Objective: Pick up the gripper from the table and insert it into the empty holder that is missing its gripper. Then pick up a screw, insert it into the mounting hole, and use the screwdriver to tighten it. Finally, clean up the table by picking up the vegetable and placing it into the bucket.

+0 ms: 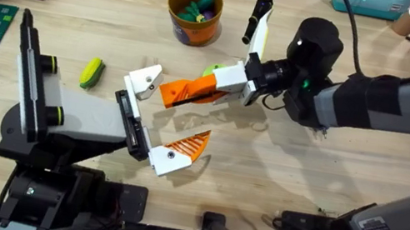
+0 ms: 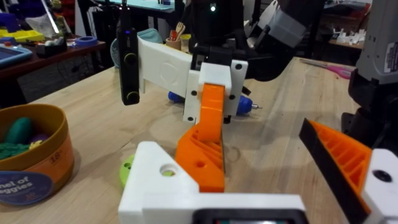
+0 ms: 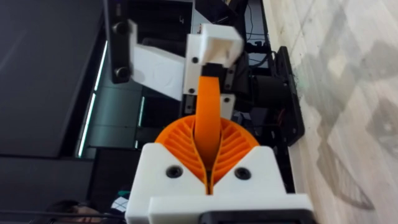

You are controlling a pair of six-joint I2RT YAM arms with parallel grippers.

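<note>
My right fingers (image 1: 231, 88) pinch the orange wedge-shaped plastic gripper (image 1: 188, 92), its wide end just beside the empty white angular holder (image 1: 143, 81) on my left gripper, not yet seated; screw, tightening and the yellow toy vegetable (image 1: 92, 72) remain.

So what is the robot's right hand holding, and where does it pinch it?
The right gripper holds the orange gripper by its pointed part, the thick end aimed at the holder. The left gripper holds nothing.

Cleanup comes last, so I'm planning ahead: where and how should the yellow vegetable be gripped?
Grip the vegetable across its narrow middle, coming straight down from above. It is oblong and lies flat on the table. Bare wood runs along both of its long sides, so closing across the short width looks the surest hold.
</note>
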